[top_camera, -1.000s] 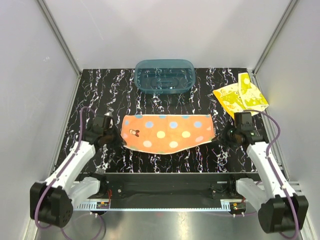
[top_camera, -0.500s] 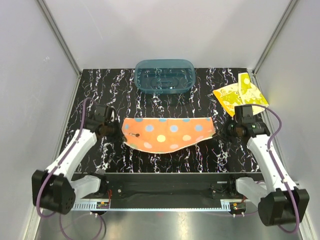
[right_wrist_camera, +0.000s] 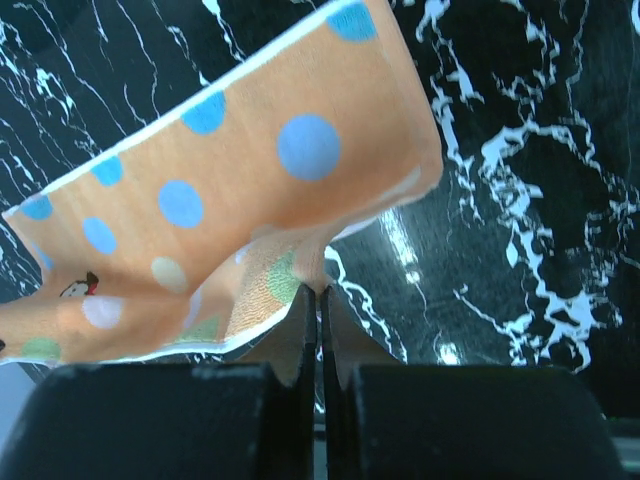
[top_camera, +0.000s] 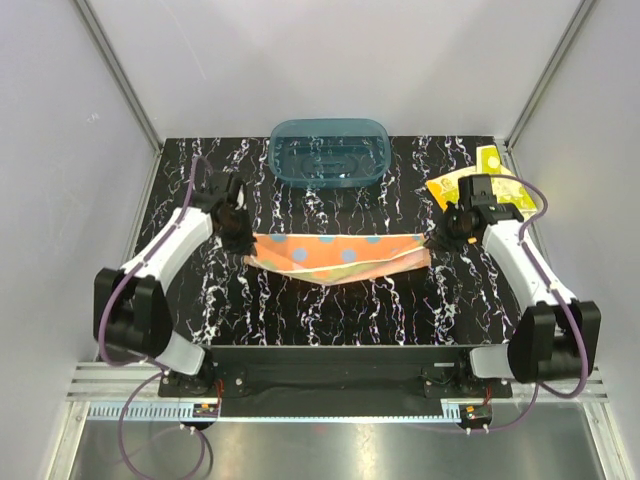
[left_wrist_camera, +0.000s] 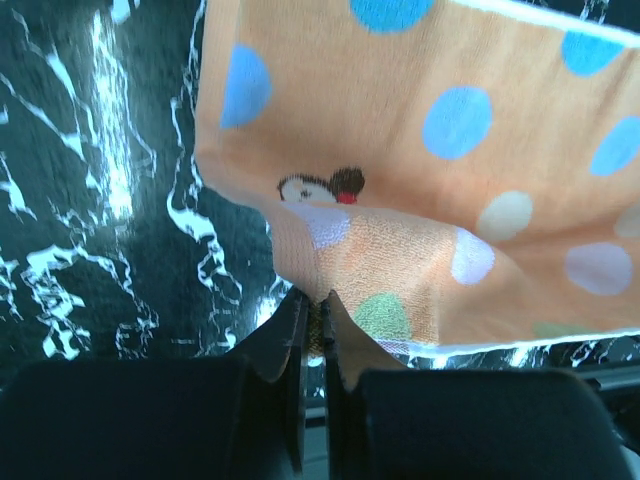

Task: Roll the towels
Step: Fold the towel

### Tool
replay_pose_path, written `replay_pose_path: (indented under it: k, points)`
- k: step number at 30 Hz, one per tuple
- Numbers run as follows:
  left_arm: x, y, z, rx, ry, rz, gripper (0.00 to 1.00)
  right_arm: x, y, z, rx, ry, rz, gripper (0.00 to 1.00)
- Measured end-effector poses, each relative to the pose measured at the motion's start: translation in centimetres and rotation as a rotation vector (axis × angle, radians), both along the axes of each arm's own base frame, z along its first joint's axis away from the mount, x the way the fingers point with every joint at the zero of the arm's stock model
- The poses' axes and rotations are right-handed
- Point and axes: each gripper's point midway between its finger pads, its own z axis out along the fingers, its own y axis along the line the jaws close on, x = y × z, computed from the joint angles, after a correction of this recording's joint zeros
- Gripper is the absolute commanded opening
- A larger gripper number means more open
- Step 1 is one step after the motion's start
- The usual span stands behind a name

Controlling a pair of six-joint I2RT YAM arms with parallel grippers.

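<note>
The overhead view is showing the orange cloth towel with blue and pale dots (top_camera: 340,255) sagging between both arms over the black marbled table (top_camera: 330,310), near the teal translucent plastic tub (top_camera: 328,152). The bright yellow patterned towel (top_camera: 445,187) is lying partly beneath the right arm. The wrist views are revealing the grips: the left gripper (left_wrist_camera: 312,300) and the right gripper (right_wrist_camera: 320,292) are each pinching a corner of the orange towel in almost closed jaws.

The near towel (top_camera: 340,256) spans mid-tabletop (top_camera: 330,320) between the left jaws and the right jaws — the tub (top_camera: 328,152) behind it, the far towel (top_camera: 445,188) in the back-right corner.
</note>
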Motion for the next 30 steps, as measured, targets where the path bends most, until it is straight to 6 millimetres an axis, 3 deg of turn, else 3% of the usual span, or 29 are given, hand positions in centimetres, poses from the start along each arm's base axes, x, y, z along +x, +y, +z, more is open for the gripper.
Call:
replay_pose_path:
  k: [14,26,30]
  points:
    - [5.8,0.2,-1.3,0.098,0.039,-0.008,0.00,3.9,-1.4,-3.8,-0.027,0.067,0.000,0.00]
    - [7.5,0.5,-3.3,0.146,0.099,-0.005,0.00,6.0,-1.9,-5.4,-0.014,0.087,0.009,0.00]
    - [8.0,0.7,-3.9,0.163,0.112,-0.008,0.06,6.4,-1.8,-6.1,-0.011,0.104,0.012,0.00]
